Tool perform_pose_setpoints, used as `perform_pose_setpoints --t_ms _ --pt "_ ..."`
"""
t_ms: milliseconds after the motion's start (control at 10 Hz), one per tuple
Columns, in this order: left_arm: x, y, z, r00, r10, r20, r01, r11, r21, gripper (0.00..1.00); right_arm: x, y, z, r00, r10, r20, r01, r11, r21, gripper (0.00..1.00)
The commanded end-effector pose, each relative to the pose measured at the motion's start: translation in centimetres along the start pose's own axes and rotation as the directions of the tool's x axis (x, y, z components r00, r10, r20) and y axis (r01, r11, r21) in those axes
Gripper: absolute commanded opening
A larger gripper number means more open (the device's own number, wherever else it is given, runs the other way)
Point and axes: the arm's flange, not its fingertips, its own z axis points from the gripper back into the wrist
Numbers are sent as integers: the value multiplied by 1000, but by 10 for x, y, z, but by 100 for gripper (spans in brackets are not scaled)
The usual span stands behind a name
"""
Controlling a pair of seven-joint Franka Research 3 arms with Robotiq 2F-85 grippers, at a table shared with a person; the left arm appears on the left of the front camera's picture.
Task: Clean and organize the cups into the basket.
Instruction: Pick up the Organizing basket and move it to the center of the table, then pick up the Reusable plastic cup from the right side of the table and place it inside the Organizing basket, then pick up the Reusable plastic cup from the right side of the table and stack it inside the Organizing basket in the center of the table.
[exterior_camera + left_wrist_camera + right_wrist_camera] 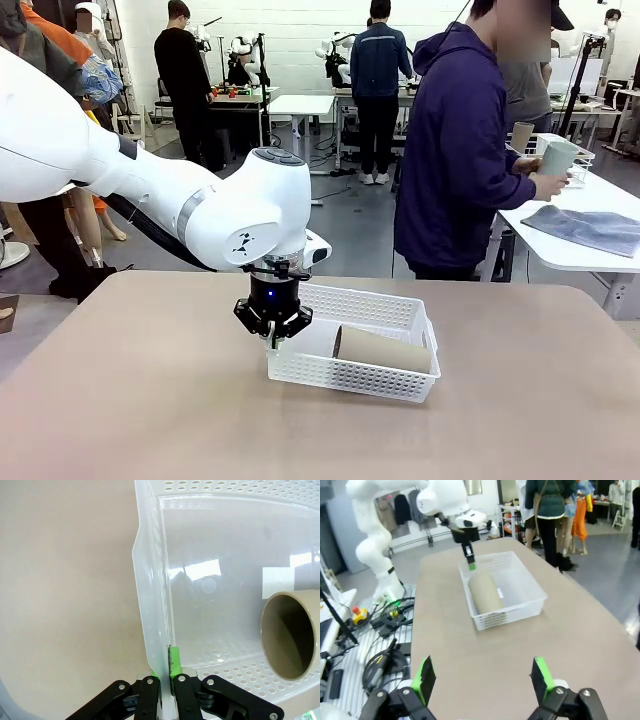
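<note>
Basket (352, 379) of white mesh plastic sits on the tan table (150, 400), a little right of centre. One kraft-brown cup (385, 350) lies on its side inside it, its open mouth towards the basket's left end.

The left arm reaches in from the left and bends at the wrist so the left gripper (272, 335) points straight down at that left end. In the left wrist view the left gripper (165, 667) is clamped on the basket (150, 605) wall, one finger inside and one outside, with the cup (290, 635) nearby.

The right gripper (482, 677) hangs above the near table, its fingers spread wide and holding nothing.

Just behind the tan table, a person stands at a white table (560, 250), holding a mint-green cup (557, 157) and a second brown cup (521, 136).
</note>
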Motion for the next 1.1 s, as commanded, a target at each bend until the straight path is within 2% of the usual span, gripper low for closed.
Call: perform_pose_setpoints --t_ms 0,100,200,1000 --pt "-1 0 0 1000 -2 3 2 1000 -1 0 0 -20 2 1000 0 20 1 1000 -9 100" --pt "-1 0 0 1000 -2 3 2 1000 -1 0 4 -24 -4 1000 16 -2 -16 999 -33 100" --pt "-1 0 0 1000 -2 3 2 1000 -1 0 -1 -9 8 1000 -11 5 11 1000 -12 100" --pt "-1 0 0 1000 -2 3 2 1000 -1 0 -1 -9 8 1000 -11 5 11 1000 -12 100"
